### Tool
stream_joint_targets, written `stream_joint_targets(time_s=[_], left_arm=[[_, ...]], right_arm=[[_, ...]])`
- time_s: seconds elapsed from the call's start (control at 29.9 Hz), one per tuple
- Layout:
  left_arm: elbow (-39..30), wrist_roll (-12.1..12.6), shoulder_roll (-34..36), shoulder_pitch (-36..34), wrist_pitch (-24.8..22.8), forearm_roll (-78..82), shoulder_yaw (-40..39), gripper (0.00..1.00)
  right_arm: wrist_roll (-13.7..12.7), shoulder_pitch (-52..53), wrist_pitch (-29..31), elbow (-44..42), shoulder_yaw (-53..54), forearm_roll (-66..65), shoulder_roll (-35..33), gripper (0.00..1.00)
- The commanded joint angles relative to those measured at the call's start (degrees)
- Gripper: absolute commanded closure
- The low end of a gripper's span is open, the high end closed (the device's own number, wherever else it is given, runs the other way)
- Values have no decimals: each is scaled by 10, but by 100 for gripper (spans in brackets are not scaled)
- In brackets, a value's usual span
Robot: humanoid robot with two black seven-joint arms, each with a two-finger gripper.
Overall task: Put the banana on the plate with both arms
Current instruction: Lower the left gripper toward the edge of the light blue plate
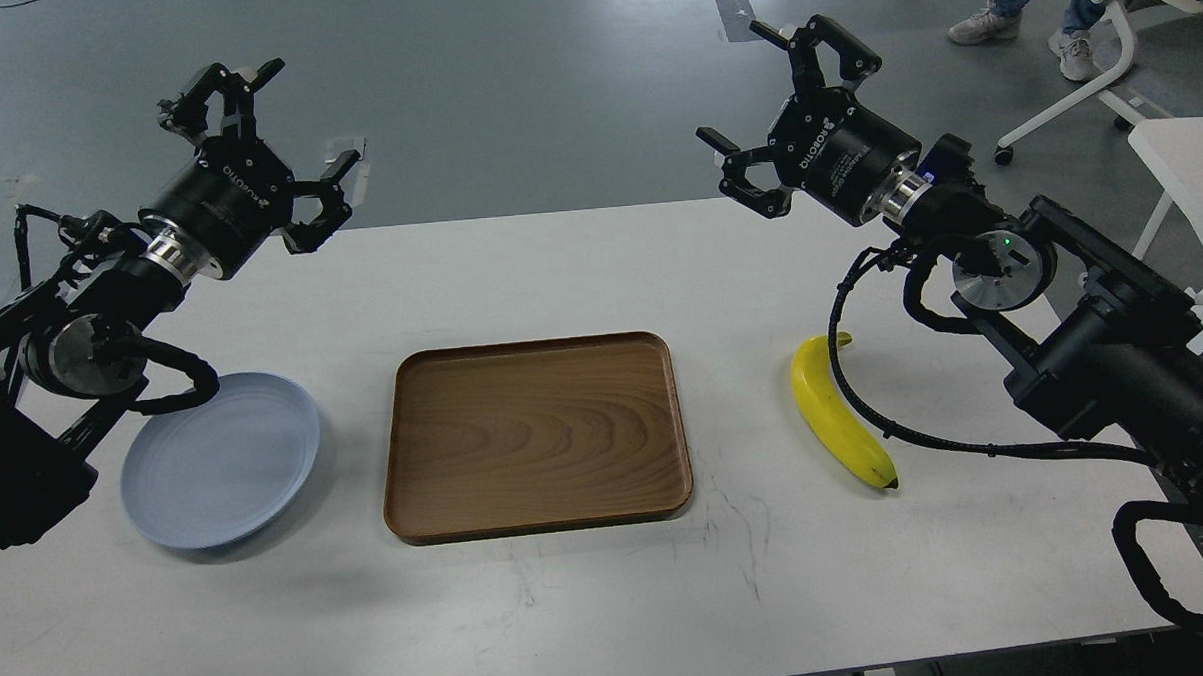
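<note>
The yellow banana (832,407) lies on the white table at the right, dark tip toward me, partly crossed by my right arm's black cable. At the left of the table sits the pale blue-grey plate (228,463), with nothing on it and its far edge partly hidden behind my left arm. My left gripper (272,129) hangs open in the air above the table's far left edge, well above and behind the plate. Over the far right of the table, my right gripper (765,97) is also open, held high and behind the banana. Neither gripper holds anything.
A rectangular brown wooden tray (537,435) lies in the middle of the table between plate and banana, with nothing in it. A white chair (1117,50) and a person's feet (986,26) are on the floor beyond the table at the right.
</note>
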Motion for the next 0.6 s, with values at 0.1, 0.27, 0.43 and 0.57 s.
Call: stream_joint_targets(time_s=[0.1, 0.27, 0.43, 0.57], left_arm=[[-12, -1, 5, 9, -13, 1, 1, 2], [-10, -3, 6, 10, -10, 0, 1, 2], [-6, -7, 2, 15, -8, -1, -1, 2], [-4, -7, 0, 15, -8, -1, -2, 2]], right_arm=[[0, -9, -1, -1, -3, 0, 0, 0], [0, -22, -2, -1, 0, 0, 0, 0], [-1, -28, -15, 0, 1, 0, -3, 0], [-1, -28, -15, 0, 2, 0, -10, 0]])
